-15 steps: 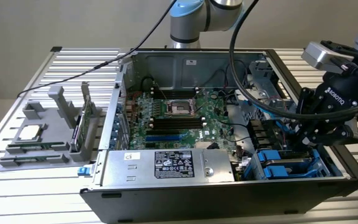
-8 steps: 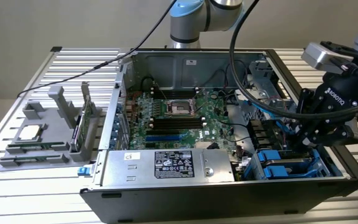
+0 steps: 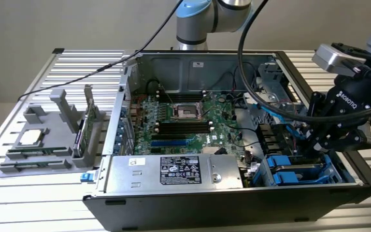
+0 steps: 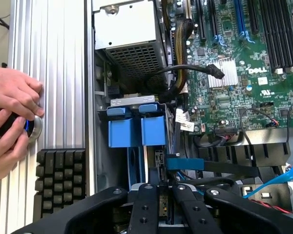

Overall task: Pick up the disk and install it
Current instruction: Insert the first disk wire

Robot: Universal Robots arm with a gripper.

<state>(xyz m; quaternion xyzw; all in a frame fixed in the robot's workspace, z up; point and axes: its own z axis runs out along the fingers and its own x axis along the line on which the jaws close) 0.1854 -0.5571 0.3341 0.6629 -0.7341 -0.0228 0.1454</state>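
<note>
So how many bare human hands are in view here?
2. One hand lies on the ribbed silver metal table beside the open computer case; the other, next to it, cups a round silver button.

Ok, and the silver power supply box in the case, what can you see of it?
The power supply is a bare silver sheet-metal box lying flat inside the case, against the wall nearest the exterior camera, beside the motherboard. A black-and-white label sits on top. In the wrist view one side is perforated mesh, with a sleeved cable bundle leaving it.
</note>
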